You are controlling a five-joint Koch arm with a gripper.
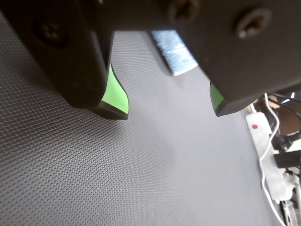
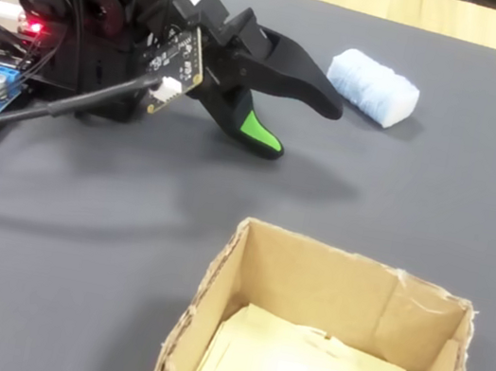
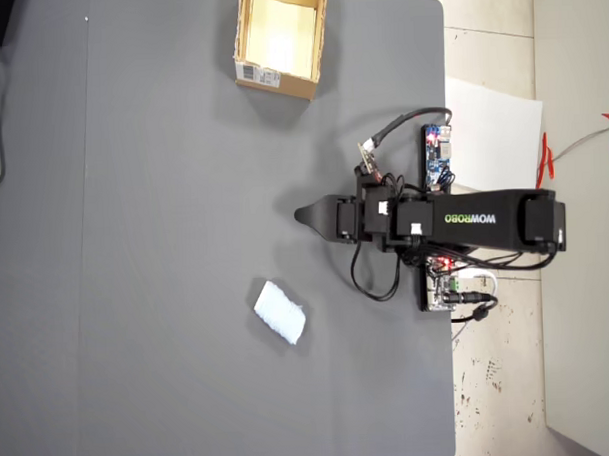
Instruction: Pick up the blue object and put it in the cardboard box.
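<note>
The blue object [image 2: 373,87] is a small pale blue-white soft block lying flat on the dark grey mat [image 2: 73,251]. In the overhead view the blue object [image 3: 279,312] lies below and left of the arm. My gripper [image 2: 304,130] hovers low over the mat, open, with nothing between its green-padded fingers [image 2: 259,136]. In the wrist view the gripper [image 1: 169,110] frames bare mat, and the blue object [image 1: 174,52] lies beyond it, partly hidden by the right jaw. The cardboard box [image 2: 327,281] stands open near the fixed camera. In the overhead view the cardboard box [image 3: 274,79] stands at the top.
The arm's base and blue circuit boards [image 3: 439,155] with wires sit at the mat's right edge in the overhead view. A white power strip [image 1: 263,150] with cables lies off the mat in the wrist view. A white sheet [image 3: 496,131] lies on the floor.
</note>
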